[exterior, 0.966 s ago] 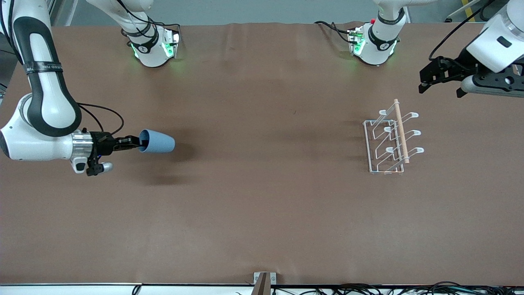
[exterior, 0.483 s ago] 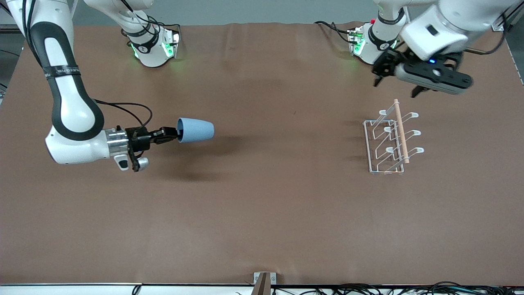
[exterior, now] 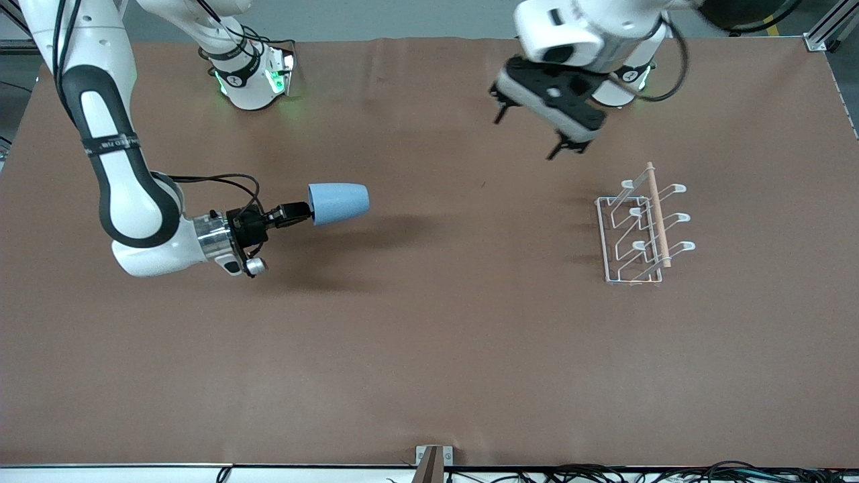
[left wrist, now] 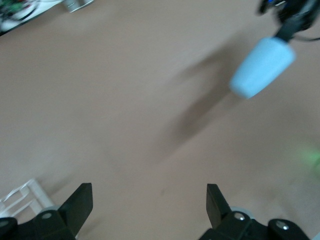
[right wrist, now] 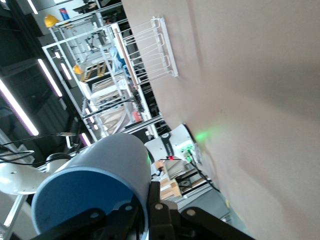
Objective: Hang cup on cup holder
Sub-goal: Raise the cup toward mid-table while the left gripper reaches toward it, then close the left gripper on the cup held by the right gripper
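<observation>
The light blue cup (exterior: 339, 203) is held on its side in the air, rim toward my right gripper (exterior: 305, 211), over the table on the right arm's half. The right gripper is shut on the cup's rim wall, one finger inside and one outside, as the right wrist view shows (right wrist: 147, 215) with the cup (right wrist: 100, 180) filling its corner. The white wire cup holder (exterior: 657, 215) with its wooden rod stands toward the left arm's end; it also shows in the right wrist view (right wrist: 150, 50). My left gripper (exterior: 530, 137) hangs open and empty over the table near its base. The left wrist view shows that gripper (left wrist: 148, 205), the cup (left wrist: 262, 67) and a corner of the holder (left wrist: 20, 197).
Brown cloth covers the table (exterior: 429, 349). The two arm bases (exterior: 251, 77) (exterior: 617, 74) stand along the edge farthest from the front camera. A small metal bracket (exterior: 433, 461) and cables lie at the nearest edge.
My right gripper has carried the cup toward the table's middle. My left arm has swung in from the left arm's end to over the table near its base, gripper open throughout.
</observation>
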Available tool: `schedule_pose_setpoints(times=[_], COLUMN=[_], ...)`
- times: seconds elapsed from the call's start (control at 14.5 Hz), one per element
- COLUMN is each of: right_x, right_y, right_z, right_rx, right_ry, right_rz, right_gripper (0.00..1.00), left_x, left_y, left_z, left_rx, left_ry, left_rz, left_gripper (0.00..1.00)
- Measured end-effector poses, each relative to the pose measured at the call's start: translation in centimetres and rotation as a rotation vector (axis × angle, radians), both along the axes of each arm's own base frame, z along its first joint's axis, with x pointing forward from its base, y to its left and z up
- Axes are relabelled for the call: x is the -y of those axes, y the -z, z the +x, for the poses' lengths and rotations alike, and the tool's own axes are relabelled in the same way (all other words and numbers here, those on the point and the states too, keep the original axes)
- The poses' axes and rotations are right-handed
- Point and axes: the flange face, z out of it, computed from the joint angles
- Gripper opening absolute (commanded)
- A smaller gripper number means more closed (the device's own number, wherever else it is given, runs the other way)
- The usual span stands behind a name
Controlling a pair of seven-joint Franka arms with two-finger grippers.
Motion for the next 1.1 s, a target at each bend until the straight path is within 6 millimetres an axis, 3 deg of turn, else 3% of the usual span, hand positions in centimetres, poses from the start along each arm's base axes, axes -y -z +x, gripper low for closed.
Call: schedule_pose_setpoints(times=[0.34, 0.62, 0.83, 1.1], right_x=[-4.1, -5.3, -5.4, -5.7], right_y=[0.8, 0.6, 0.8, 0.4], right_z=[-0.6, -1.1, -1.3, -1.2], right_rx=[-0.042, -0.054, -0.068, -0.068], right_ry=[0.009, -0.022, -0.028, -0.034], right_rz=[0.078, 0.105, 0.126, 0.144], right_gripper=[0.07, 0.07, 0.06, 0.03], left_x=[9.9, 15.9, 19.2, 21.6], left_y=[4.8, 8.3, 11.3, 14.0], left_z=[-1.8, -3.5, -5.2, -6.7], left_rx=[0.063, 0.131, 0.18, 0.21], left_ry=[0.159, 0.247, 0.277, 0.325], left_rz=[-0.057, -0.007, 0.049, 0.086], left_gripper=[1.0, 1.0, 1.0, 1.0])
